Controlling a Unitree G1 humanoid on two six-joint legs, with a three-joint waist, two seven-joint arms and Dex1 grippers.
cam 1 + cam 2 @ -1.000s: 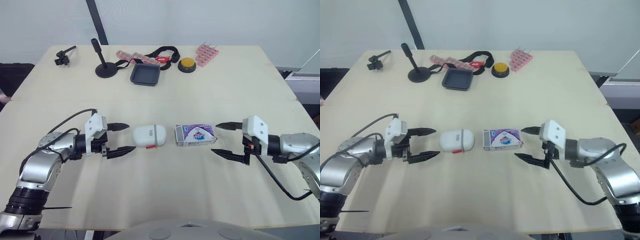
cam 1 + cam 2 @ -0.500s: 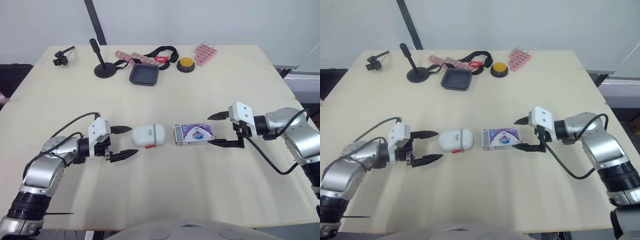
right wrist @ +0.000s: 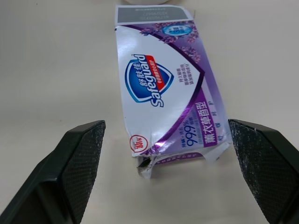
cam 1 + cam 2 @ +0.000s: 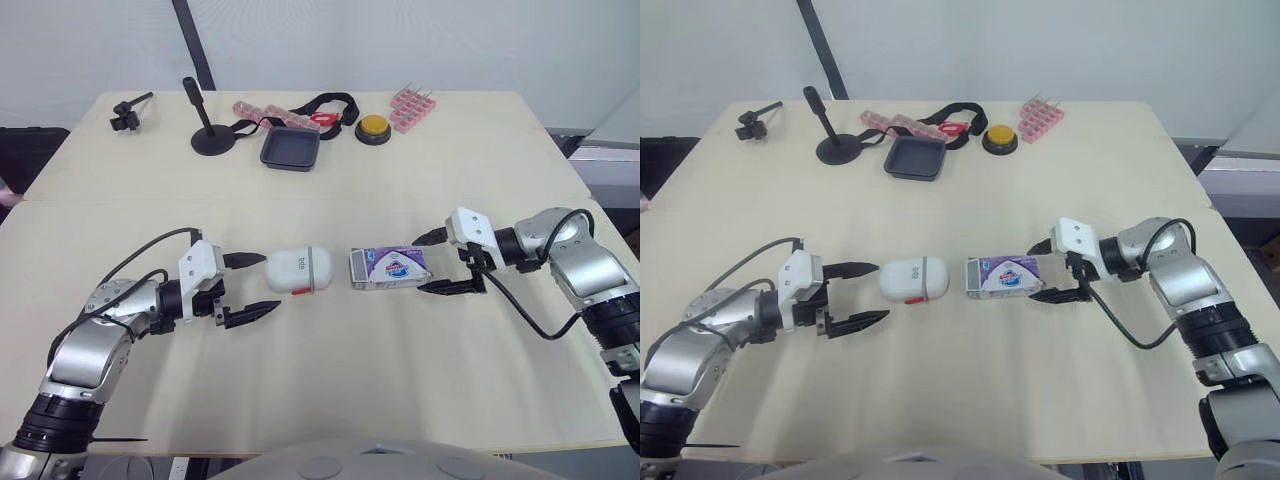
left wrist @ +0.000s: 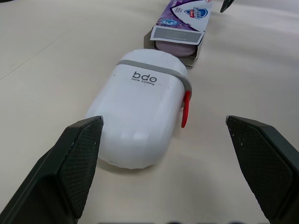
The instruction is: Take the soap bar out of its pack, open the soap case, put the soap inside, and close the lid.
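Fingers gape on left gripper and right gripper; soap pack lies crosswise, open end toward soap case.

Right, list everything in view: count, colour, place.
white oval plastic soap case: 1, white, red latch, table middle, shut.
purple cardboard soap pack: 1, purple, right of the case.
pink soap bar: 1, pink, in the pack's open end.
dark square tray: 1, dark grey, far side.
black stand with round base: 1, black, left of tray.
small black clamp: 1, black, far left corner.
black strap: 1, black and red, behind tray.
pink segmented strip: 1, pink, beside the strap.
yellow round button: 1, yellow, right of tray.
pink rack: 1, pink, right of button.
beige table: 1, beige, under all.
left gripper: 1, black fingers, open, facing the case.
right gripper: 1, black fingers, open, astride the pack's end.
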